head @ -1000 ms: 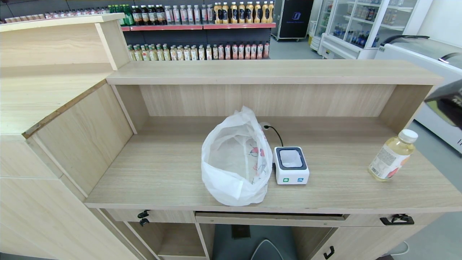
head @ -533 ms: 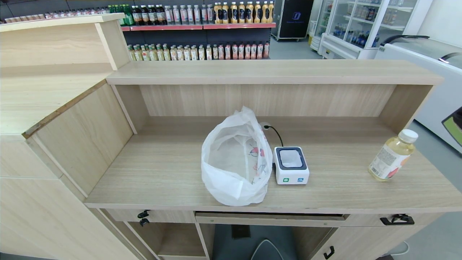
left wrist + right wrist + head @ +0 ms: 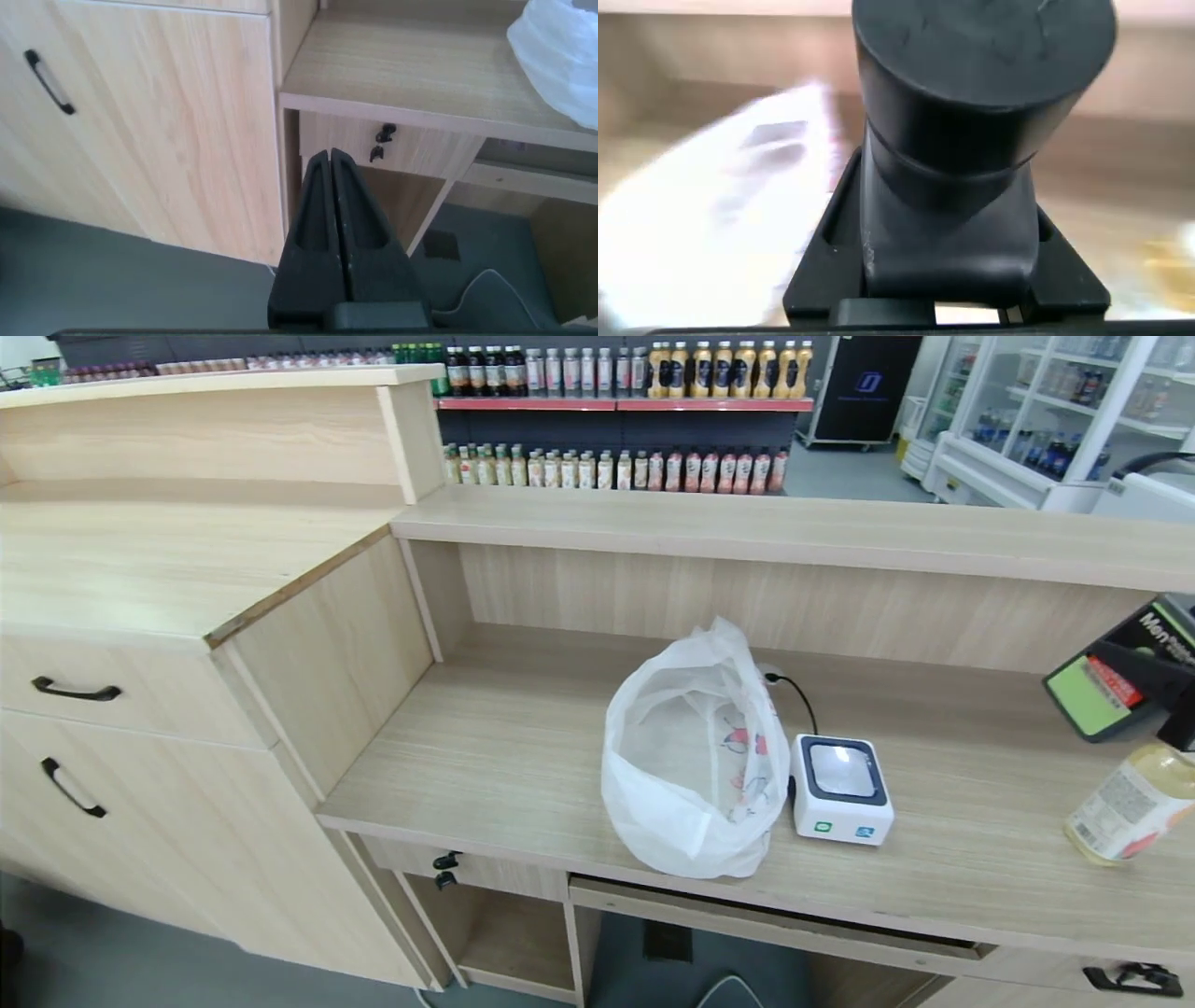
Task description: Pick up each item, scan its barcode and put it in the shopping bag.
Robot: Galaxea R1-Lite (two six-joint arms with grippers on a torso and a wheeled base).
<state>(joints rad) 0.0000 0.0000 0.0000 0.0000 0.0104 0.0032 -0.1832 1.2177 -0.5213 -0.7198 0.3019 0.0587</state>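
gripping a black canister (image 3: 1116, 677) in my right end effector (image 3: 943, 275), seemingly not yet scanned; bag (image 3: 691, 765) looks empty, bottle (image 3: 1125, 803) sits on the table (image 3: 523, 747); left end effector (image 3: 331, 210) closed.

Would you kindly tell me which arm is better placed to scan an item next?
Right. The right end effector holds a black container in the air, right of the scanner. The left end effector is held shut out in front of the counter.
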